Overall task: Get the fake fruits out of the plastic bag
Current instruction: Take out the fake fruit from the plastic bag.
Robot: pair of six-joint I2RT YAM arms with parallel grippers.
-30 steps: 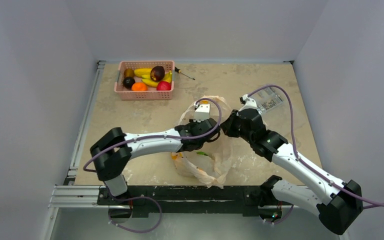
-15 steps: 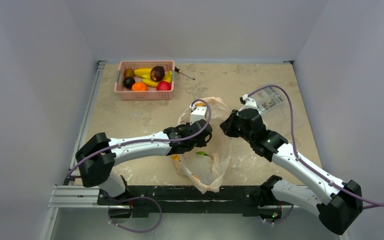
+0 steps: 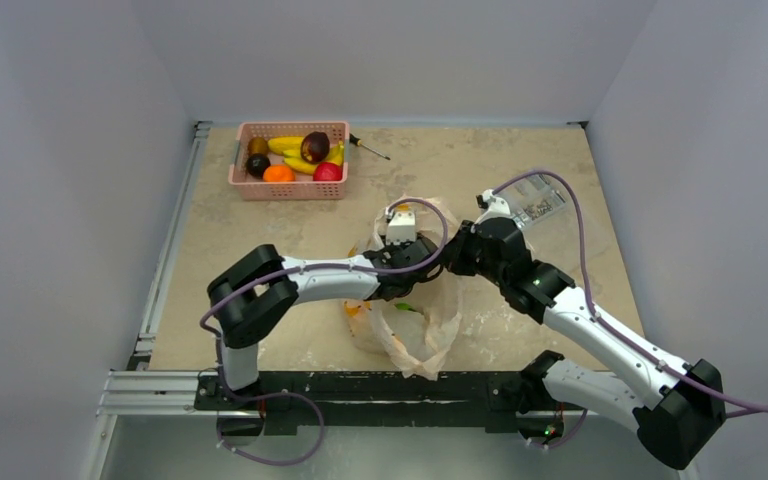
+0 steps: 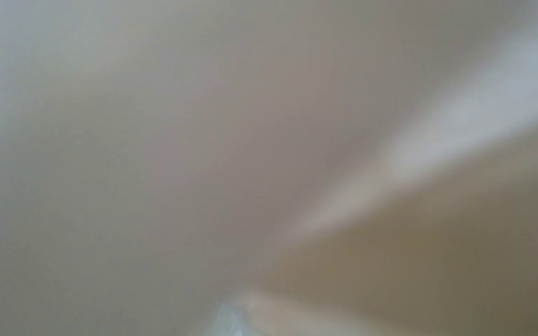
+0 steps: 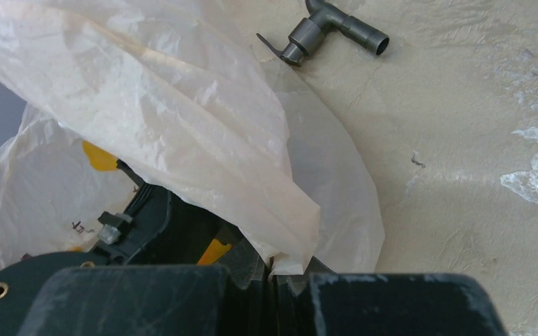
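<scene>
The plastic bag lies crumpled in the middle of the table, pale peach and translucent. My right gripper is shut on a fold of the bag's edge and holds it up. My left gripper reaches into the bag's mouth beside the right one, its fingers hidden by plastic. The left wrist view shows only blurred beige film. A green shape shows through the bag, likely one of the fake fruits. Part of the left arm's black body is visible under the bag.
A pink basket at the back left holds bananas, a maroon fruit, an orange ball and a red apple. A screwdriver lies beside it. A clear packet sits at the right. A grey pipe fitting lies beyond the bag.
My left arm pulled back, then pushed right and deeper into the bag's mouth, next to the right gripper. The bag shifted and sagged. The right arm held still.
</scene>
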